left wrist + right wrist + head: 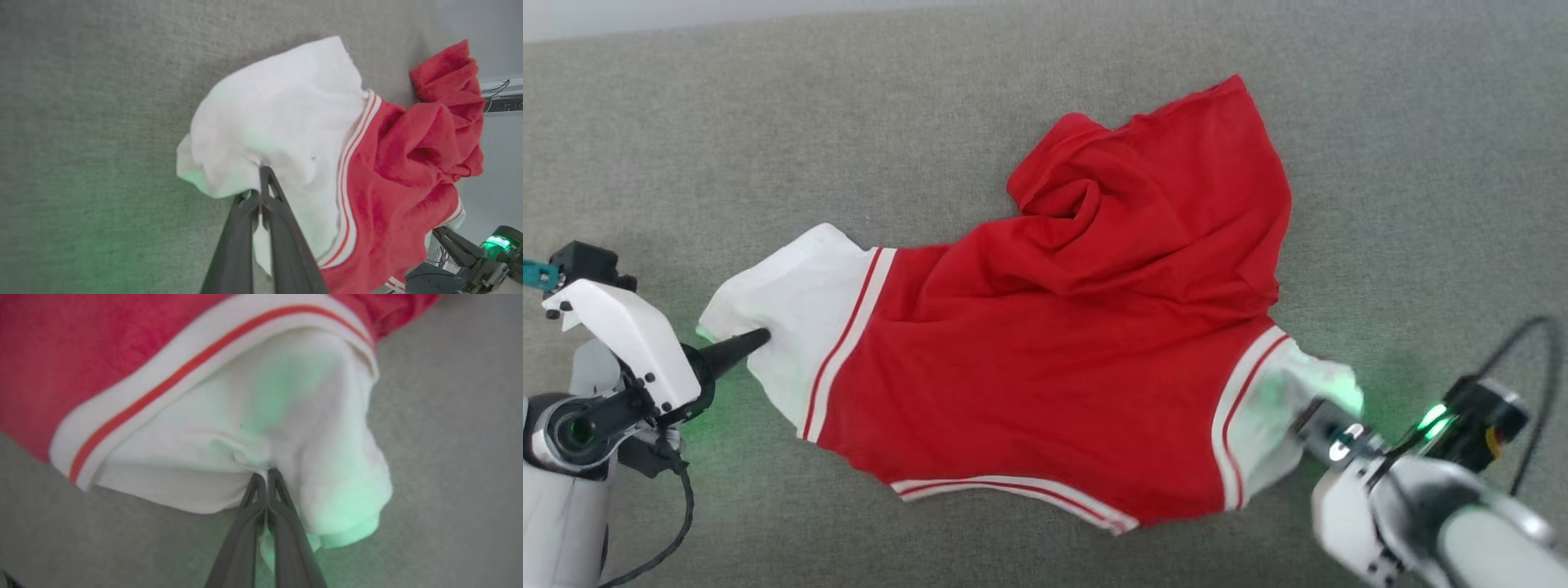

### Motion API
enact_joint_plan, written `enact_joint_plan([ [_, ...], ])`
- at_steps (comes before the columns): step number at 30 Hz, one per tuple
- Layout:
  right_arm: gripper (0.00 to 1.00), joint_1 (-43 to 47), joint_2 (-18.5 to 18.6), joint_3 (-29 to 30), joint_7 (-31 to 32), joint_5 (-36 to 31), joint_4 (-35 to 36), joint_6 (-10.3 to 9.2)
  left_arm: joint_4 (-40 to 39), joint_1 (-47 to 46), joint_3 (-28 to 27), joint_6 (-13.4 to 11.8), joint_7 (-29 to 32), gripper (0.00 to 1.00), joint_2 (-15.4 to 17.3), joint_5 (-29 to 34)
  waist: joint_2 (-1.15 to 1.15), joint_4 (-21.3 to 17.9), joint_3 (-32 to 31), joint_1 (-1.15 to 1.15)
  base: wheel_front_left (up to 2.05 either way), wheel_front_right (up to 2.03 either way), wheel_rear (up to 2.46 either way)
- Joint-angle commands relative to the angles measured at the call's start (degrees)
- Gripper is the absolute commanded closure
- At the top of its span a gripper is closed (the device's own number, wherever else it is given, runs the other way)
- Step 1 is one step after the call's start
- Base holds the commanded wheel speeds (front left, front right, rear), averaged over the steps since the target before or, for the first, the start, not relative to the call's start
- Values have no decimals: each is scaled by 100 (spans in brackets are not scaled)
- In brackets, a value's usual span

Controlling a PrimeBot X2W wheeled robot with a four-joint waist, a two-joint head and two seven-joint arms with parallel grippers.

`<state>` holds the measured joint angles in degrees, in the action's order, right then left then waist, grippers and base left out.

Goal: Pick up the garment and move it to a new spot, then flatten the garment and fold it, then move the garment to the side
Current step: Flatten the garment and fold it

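Observation:
The garment [1062, 343], red with white sleeves and stripe trim, lies stretched sideways across a grey fabric surface [768, 122], its far part bunched in folds. My left gripper [760, 336] is shut on the white left sleeve [278, 118], cloth pinched between the dark fingers [282, 220]. My right gripper [266, 473] is shut on the white right sleeve [286, 428], with fabric puckered at the fingertips. In the head view the right gripper's own body hides its fingertips. The logo patch is out of sight.
Grey fabric surface stretches all around the garment [122, 343]. Green light from both wrists falls on the cloth and the sleeves. A black cable [1535, 384] loops over my right wrist. A pale wall and wiring [498, 98] lie beyond the far edge.

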<state>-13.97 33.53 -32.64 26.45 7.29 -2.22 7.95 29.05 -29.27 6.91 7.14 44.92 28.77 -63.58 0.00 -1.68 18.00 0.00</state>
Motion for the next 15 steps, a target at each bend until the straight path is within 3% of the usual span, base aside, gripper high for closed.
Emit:
enact_joint_plan([
  [1,100,-55,-2,176,-54,-97,-65,-75,-60,83,-38,40,-79,100,19,-30,0,-22,-53,0,0,0,0],
  [8,100,234,-463,1438,-583,-358,493,-60,-1052,457,-371,42,-993,100,-9,-384,0,-81,-219,0,0,0,0],
  [15,100,-44,-1269,2736,-992,-43,986,-59,-1957,339,-611,44,-1691,100,-376,-914,0,-103,-222,0,0,0,0],
])
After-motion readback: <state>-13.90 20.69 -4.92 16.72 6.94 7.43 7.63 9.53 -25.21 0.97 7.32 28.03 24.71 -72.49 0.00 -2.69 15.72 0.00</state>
